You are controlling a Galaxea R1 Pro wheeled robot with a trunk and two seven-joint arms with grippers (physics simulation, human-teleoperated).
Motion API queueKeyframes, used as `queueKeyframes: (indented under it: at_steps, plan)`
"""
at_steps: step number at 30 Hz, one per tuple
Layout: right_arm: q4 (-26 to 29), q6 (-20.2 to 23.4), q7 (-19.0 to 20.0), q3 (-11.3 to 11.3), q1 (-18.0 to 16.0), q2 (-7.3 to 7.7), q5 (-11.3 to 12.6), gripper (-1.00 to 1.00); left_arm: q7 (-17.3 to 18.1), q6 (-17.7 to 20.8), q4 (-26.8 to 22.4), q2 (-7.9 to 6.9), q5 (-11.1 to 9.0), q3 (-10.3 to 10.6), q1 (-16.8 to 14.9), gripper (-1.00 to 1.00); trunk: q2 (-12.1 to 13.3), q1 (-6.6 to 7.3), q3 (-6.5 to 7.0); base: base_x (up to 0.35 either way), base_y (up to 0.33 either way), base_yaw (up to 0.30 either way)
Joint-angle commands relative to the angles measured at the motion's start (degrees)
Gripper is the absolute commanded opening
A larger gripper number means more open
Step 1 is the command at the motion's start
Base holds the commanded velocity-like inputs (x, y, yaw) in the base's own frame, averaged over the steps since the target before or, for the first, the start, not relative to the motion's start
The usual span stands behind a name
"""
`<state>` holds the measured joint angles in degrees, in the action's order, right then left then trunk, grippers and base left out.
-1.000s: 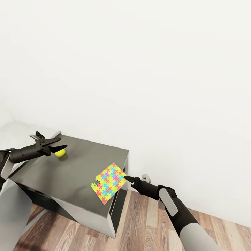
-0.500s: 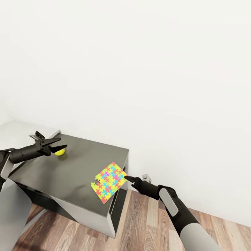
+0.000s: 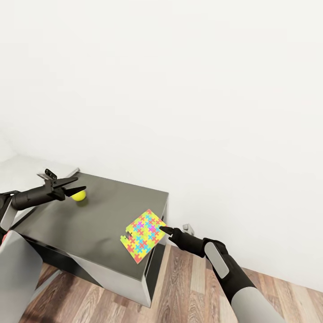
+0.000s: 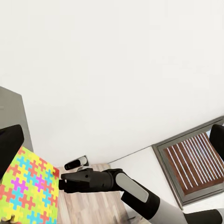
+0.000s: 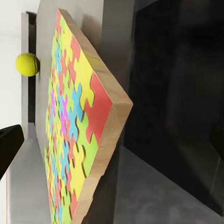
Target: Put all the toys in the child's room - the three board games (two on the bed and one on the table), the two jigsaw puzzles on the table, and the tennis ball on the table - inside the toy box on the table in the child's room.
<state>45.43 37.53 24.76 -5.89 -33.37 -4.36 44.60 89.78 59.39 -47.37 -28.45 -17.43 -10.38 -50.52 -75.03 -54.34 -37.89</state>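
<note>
At the left of the head view our left gripper (image 3: 77,185) hovers over the dark desk (image 3: 94,220), its fingers spread apart with nothing between them. The tennis ball (image 3: 79,195) sits on the desk just below and beside the fingertips, apparently not touching them. We judge the ball the easiest thing to lose here: if one finger nudges it before both close, it will likely roll across the smooth top and could drop off the far edge or onto the floor (image 3: 179,287).

Toward the middle of the frame the jigsaw puzzle (image 3: 143,235) lies near the desk's right corner, with one corner seeming to hang past the edge. In the right wrist view the puzzle (image 5: 79,135) reads as a thin board with a wooden rim, its near corner raised and pointing at the camera, the ball (image 5: 27,64) beyond it.

At the lower right our right gripper (image 3: 164,230) points at the puzzle's right edge, the tip touching or just beside it. We cannot tell whether its fingers are apart or together; they look like a single narrow point. A push from here could slide the board further onto the desk, which is safe, but a glancing contact could spin it or tip it off the corner. A thin flat board is also hard to pinch from the side, so the fingers may slip off.

The toy box is elsewhere; both things are yet to be carried there.
</note>
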Motion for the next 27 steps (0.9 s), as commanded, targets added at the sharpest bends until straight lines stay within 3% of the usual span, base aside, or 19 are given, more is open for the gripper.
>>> queueKeyframes:
  at_steps: [1, 27]
  plan:
    - [0.0, 0.3, 0.0, 0.1, 0.0, -0.02, 0.1, 1.00, 0.2, 0.6, 0.0, -0.02, 0.0, 0.0, 0.0, 1.00, 0.0, 0.00, -0.05, 0.008, 0.029, 0.000]
    - [0.0, 0.3, 0.0, 0.1, 0.0, -0.06, 0.1, 1.00, 0.2, 0.6, 0.0, -0.02, 0.0, 0.0, 0.1, 1.00, 0.0, 0.00, -0.05, 0.014, 0.003, 0.000]
